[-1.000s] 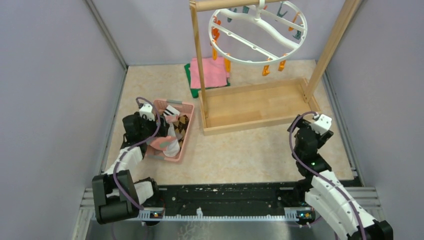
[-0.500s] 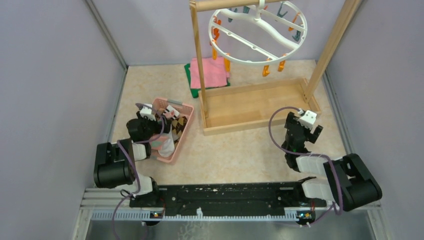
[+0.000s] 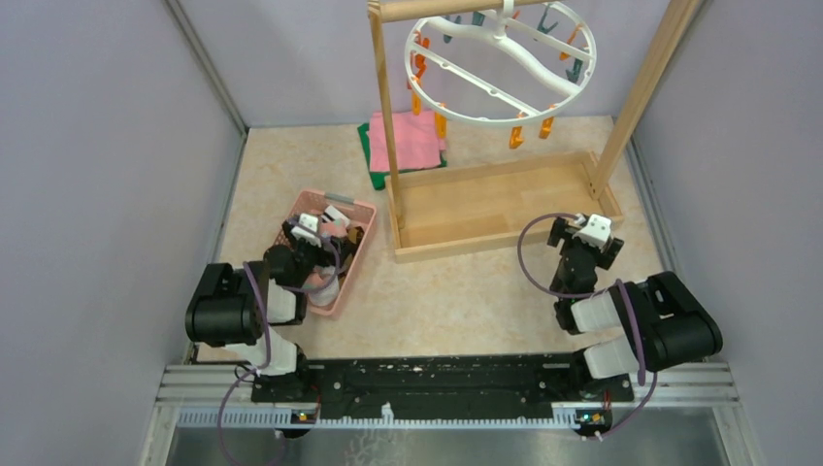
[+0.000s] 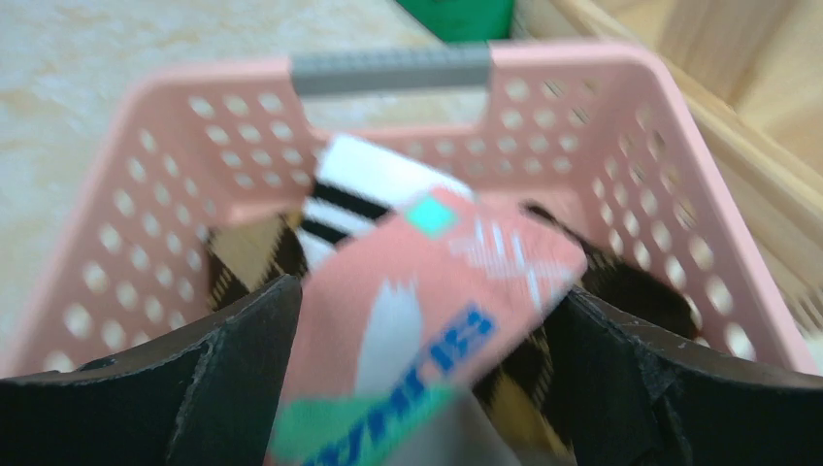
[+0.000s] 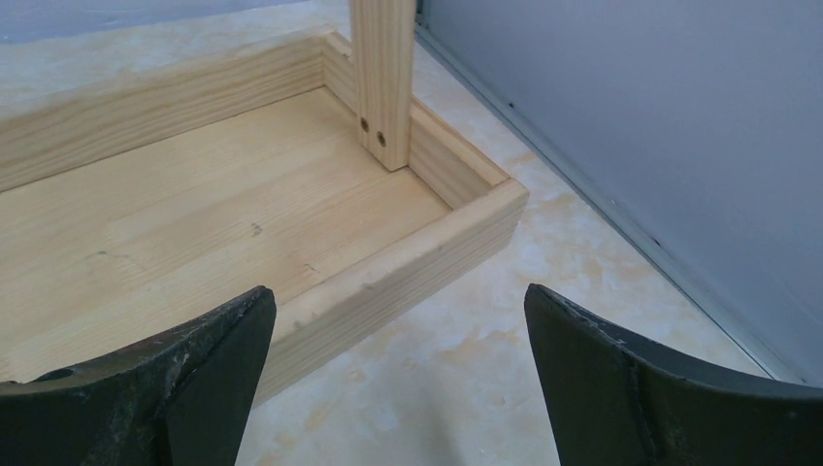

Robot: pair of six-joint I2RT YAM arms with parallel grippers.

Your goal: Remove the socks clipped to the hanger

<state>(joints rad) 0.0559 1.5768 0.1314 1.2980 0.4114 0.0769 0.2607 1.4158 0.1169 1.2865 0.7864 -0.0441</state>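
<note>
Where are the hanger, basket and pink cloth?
hanger (image 3: 497, 35), top view, central hub
basket (image 4: 636, 184), left wrist view, right wall
pink cloth (image 3: 419, 144), top view, middle

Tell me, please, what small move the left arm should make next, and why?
Probably draw the left gripper back toward its base. Its jaws stand open over the pink perforated plastic basket, the socks lie inside it, and the orange and teal clips of the white plastic ring hanger appear to hold nothing, so the job looks finished.
</note>
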